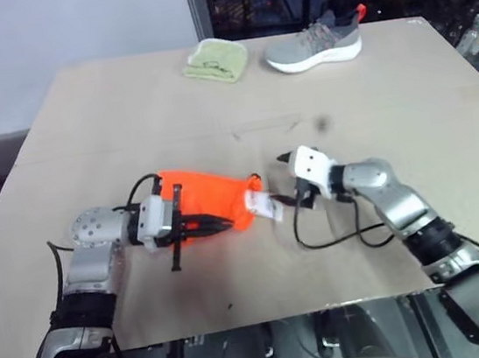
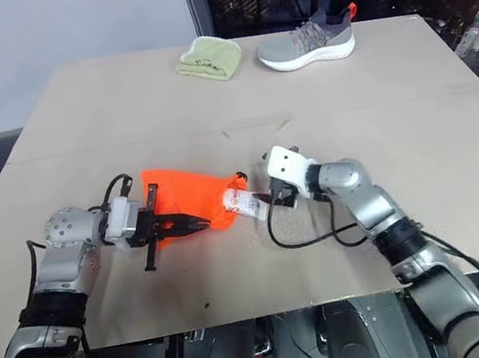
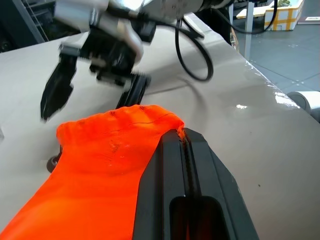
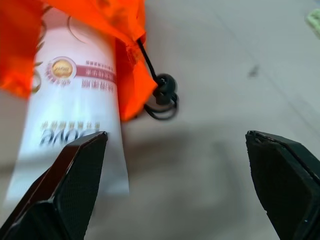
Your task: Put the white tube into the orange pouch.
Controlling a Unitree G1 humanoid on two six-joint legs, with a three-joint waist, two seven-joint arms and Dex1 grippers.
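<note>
While half-pouched, white tube [image 4: 75, 115] lies beside spread right fingers [image 4: 80, 185].

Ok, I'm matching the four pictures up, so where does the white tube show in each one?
Left eye view: white tube pokes out of the orange pouch, mid-table.
Right eye view: same, just before the right pincer.
Left wrist view: I cannot make it out.
Right wrist view: large, at the picture's left, its far end inside the pouch.
Shared landmark: the pouch's dark drawstring.
</note>
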